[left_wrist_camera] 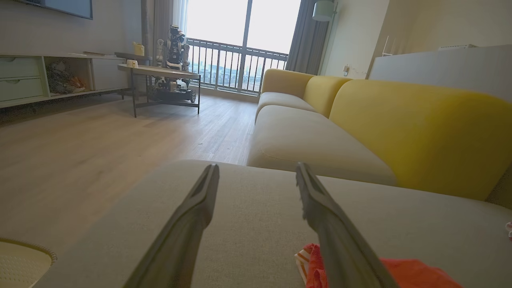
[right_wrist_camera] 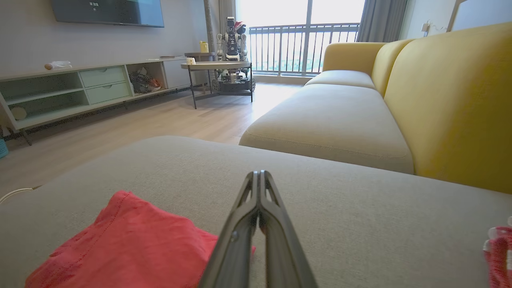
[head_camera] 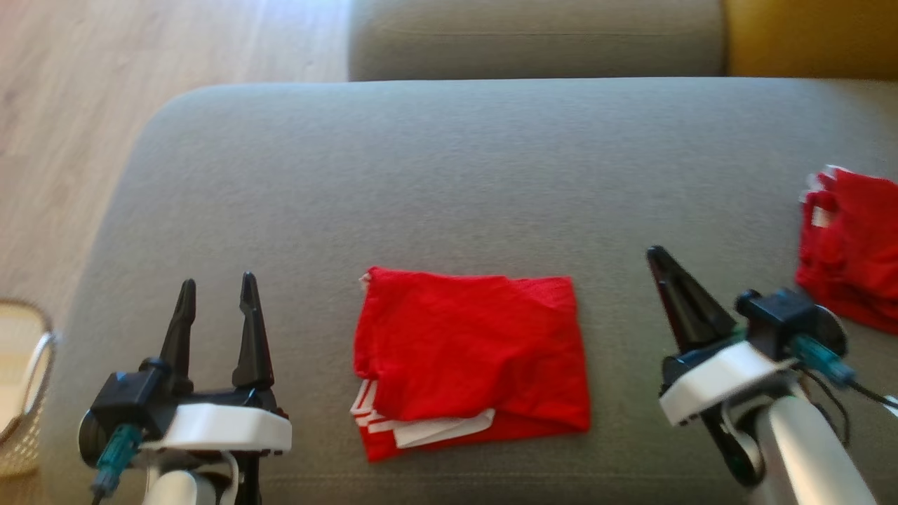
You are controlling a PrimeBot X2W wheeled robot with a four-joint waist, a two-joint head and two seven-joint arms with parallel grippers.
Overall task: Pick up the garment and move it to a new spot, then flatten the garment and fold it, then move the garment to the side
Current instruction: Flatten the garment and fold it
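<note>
The garment (head_camera: pixel 471 358) is red with white stripes and lies folded into a rough rectangle near the front of the grey cushion (head_camera: pixel 449 175). Its edge shows at the bottom of the left wrist view (left_wrist_camera: pixel 412 272) and at the lower left of the right wrist view (right_wrist_camera: pixel 128 244). To the garment's left hovers my left gripper (head_camera: pixel 216 291), open and empty (left_wrist_camera: pixel 258 172). On the garment's right, apart from it, my right gripper (head_camera: pixel 656 254) is shut with nothing between its fingers (right_wrist_camera: pixel 259 176).
Another red garment (head_camera: pixel 852 245) lies at the cushion's right edge. A woven basket (head_camera: pixel 21 386) stands on the wooden floor at the left. Beyond the cushion runs a sofa with a yellow back (right_wrist_camera: pixel 448 100). A low table (left_wrist_camera: pixel 160 72) stands far off.
</note>
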